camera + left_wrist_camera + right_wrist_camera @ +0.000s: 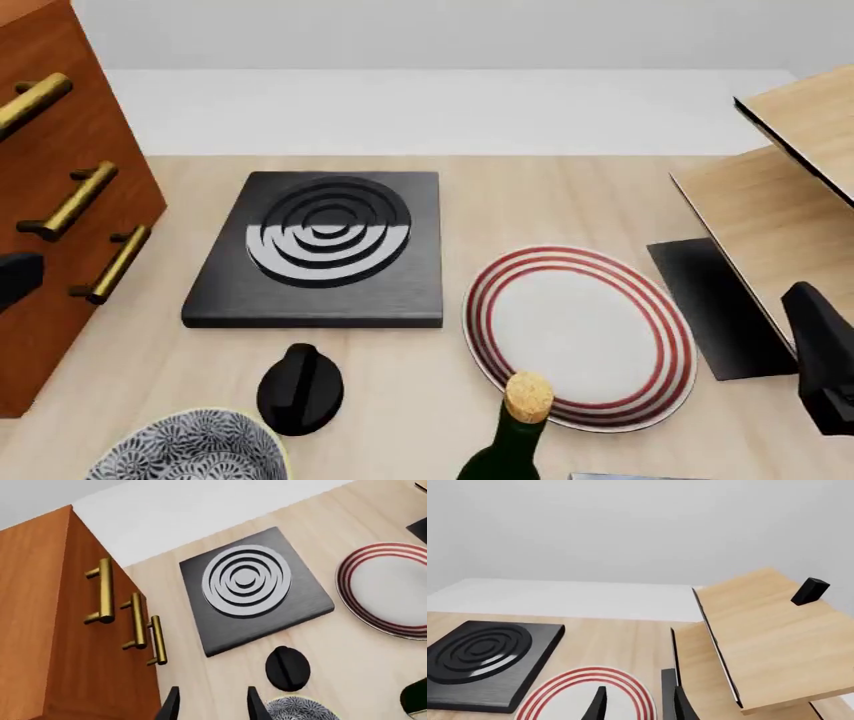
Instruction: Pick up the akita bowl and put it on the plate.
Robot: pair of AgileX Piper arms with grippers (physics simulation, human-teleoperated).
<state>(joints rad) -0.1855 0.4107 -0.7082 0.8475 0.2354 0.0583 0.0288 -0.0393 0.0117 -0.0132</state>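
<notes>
The deep round akita bowl with its black-and-white floral swirl pattern [190, 448] is seen at the near left of the pale wooden table [561, 200], cut off by the bottom edge of the front view. The wide flat white plate with red rings at its rim [579, 336] is found to the right of it, well apart, its face bare. Between them a round black knob with a raised ridge [300, 389] is set just beside the bowl, and a dark green bottle with a cork stopper [514, 435] is seen at the plate's near edge.

Behind the knob a black square slab with concentric rings [324, 250] is laid flat, near the plate's left rim. The table's left side is closed off by an orange-brown wooden cabinet with brass bar handles [54, 200]; the right side is crowded by a tilted light wooden shelf unit [787, 190]. A white wall is seen beyond the far table edge.

The left end effector [212, 703] is shown with fingers spread and nothing between them, the bowl's rim just beside one fingertip. The right end effector [639, 704] is likewise spread, held above the plate's rim.
</notes>
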